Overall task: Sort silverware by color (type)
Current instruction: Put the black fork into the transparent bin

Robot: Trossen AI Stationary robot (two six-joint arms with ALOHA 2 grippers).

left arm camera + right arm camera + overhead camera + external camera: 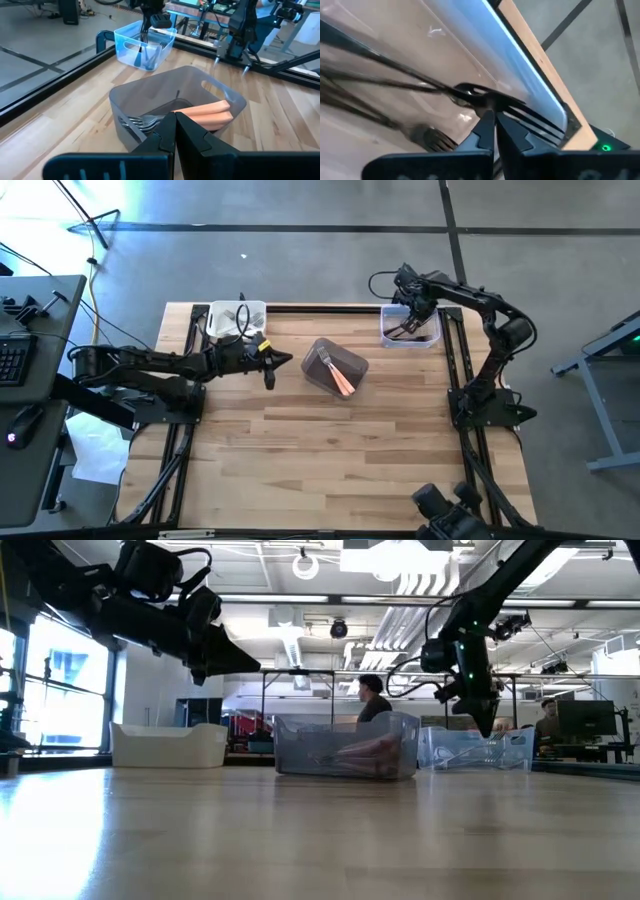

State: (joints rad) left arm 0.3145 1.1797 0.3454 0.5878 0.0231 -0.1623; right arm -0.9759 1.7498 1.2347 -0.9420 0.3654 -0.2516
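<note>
Two grippers pinched together, left holding nothing, right holding a dark fork — right gripper (412, 320) hanging in blue tub (410, 336) over dark forks (395, 85); next opening right gripper there.

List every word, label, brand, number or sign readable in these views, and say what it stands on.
None can be read.
The grey tub, the clear blue tub and the white tub show no labels.
The forks show no markings.
Monitors in the room behind are too small to read.
</note>
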